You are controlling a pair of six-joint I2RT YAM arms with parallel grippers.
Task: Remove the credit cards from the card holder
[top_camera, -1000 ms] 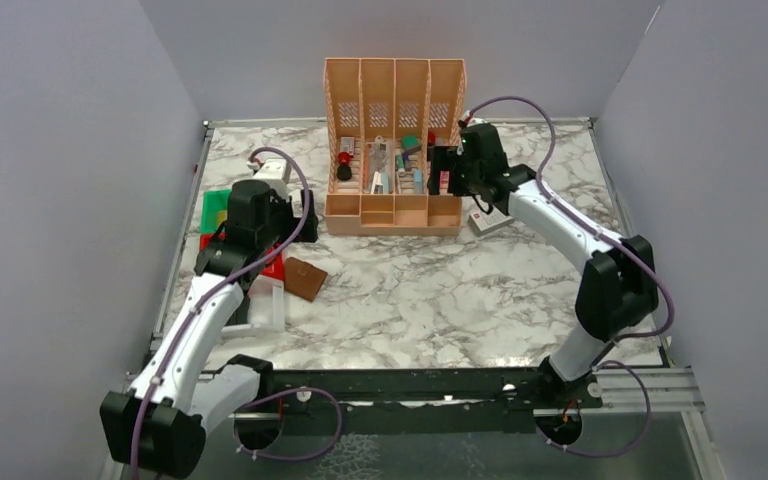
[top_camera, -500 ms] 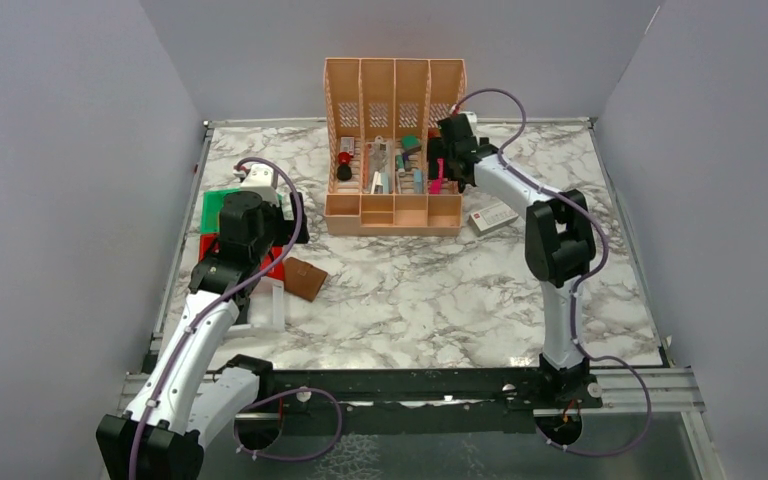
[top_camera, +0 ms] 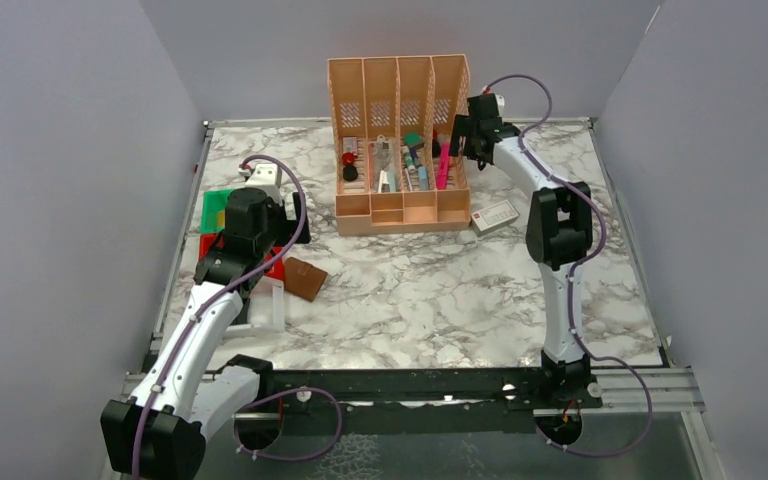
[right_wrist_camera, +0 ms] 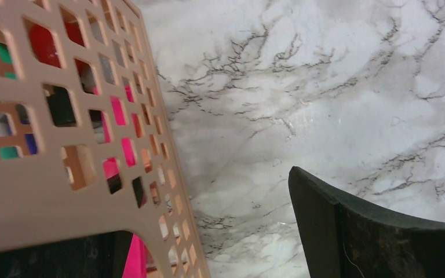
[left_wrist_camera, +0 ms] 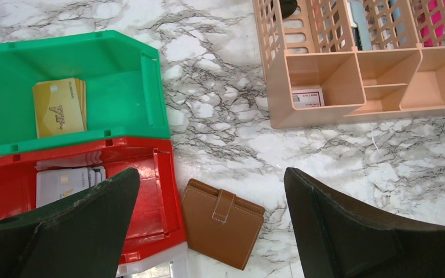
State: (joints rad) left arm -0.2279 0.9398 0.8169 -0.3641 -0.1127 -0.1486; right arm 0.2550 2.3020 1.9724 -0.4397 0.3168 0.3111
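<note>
**Holder closed on the counter, right arm busy at the organizer**

The card holder [left_wrist_camera: 223,223] lies flat on the counter [left_wrist_camera: 336,174], just beside the red bin [left_wrist_camera: 163,191]. Its strap is closed and no credit cards show from it. The left gripper [left_wrist_camera: 211,174] hangs above it with the fingers wide apart and nothing between them.

The right gripper [right_wrist_camera: 205,202] is well apart from the holder, at the far right corner of the peach organizer [top_camera: 400,130]. Its fingers are also apart and empty. The lattice wall of the organizer stands right at them, and I cannot tell if it touches.

I see three risks:
- **Organizer:** the right arm may push or tip it, because the wall is so close to the fingers. Small things could then fall out.
- **Holder:** it is flat and thin, so the left fingers may slide over it or press it under the wall of the red bin.
- **Strap:** one arm alone will probably drag the holder instead of opening it.

Pale cards [left_wrist_camera: 69,182] already lie in the red bin and gold ones [left_wrist_camera: 58,107] in the green bin [left_wrist_camera: 150,87], so a wrong card could be picked.

Compared with a second ago, the right arm has stretched out farther and its wrist went from the front of the organizer to the far corner. The organizer has shifted a little to the right and turned. The white box with a red end [top_camera: 493,215] is now uncovered. The left arm hardly moved, and the holder is in the same place.
</note>
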